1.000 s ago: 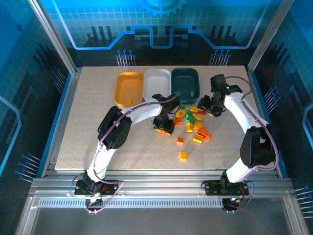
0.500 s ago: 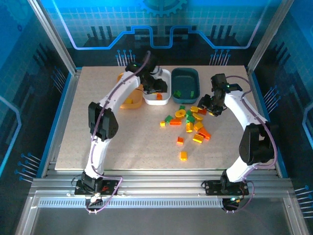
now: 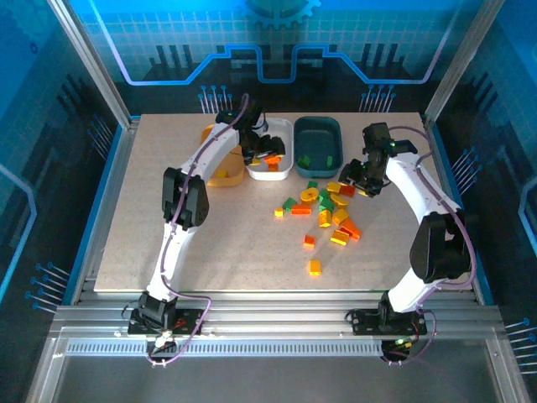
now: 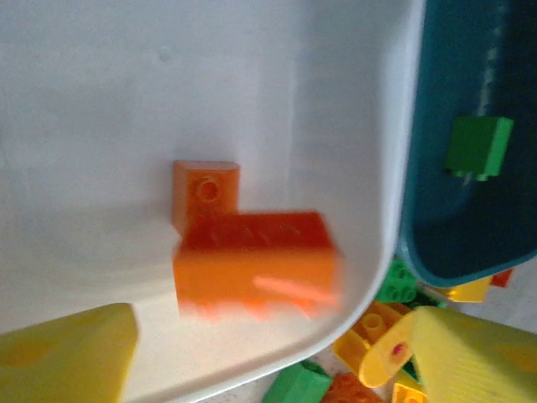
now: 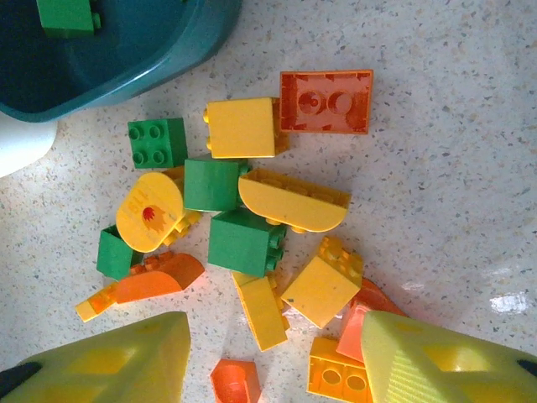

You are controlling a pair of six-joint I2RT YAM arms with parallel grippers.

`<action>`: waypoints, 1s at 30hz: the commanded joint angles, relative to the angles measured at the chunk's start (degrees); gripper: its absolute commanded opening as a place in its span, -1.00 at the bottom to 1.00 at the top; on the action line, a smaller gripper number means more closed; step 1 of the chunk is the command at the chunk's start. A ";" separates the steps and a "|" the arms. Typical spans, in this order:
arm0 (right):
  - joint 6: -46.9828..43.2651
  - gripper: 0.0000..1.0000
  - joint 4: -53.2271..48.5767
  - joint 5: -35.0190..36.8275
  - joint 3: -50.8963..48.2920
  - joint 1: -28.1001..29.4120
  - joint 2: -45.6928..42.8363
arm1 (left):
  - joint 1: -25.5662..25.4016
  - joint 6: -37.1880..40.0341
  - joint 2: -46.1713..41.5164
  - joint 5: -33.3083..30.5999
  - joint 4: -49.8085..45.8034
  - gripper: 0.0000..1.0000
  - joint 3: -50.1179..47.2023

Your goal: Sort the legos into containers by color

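The whole worktop [image 3: 196,255] is taken in from high behind the arm bases [image 3: 159,317], facing forward and down. The white tray [image 4: 126,84] is seen close from above at the left wrist, the brick pile [image 5: 245,239] at the right wrist. The teal tray [image 5: 126,67] rim is shared by all three views.

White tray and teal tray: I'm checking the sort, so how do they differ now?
The white tray holds orange bricks; the teal tray holds two green bricks. The left pincer, open, hangs over the white tray, not over the teal tray. Both are rounded-rectangular, alike in size, standing side by side.
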 commanded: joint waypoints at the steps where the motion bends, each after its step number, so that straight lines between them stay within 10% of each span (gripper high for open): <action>1: -0.59 0.17 -2.09 -1.11 0.10 -0.27 -0.89 | -0.90 -1.00 -3.25 4.40 2.52 0.93 1.38; 13: -1.01 0.17 -0.57 1.35 -6.02 0.55 -6.64 | -11.70 2.89 -22.17 -8.90 3.29 0.98 -24.46; 19: -1.82 0.15 3.34 1.09 -10.02 0.54 -8.78 | -13.74 -4.37 -23.95 -10.91 6.81 0.36 -37.19; 30: -2.89 0.14 15.48 -1.47 -21.99 0.45 -15.52 | -16.64 -7.61 -17.47 -16.80 10.63 0.17 -40.32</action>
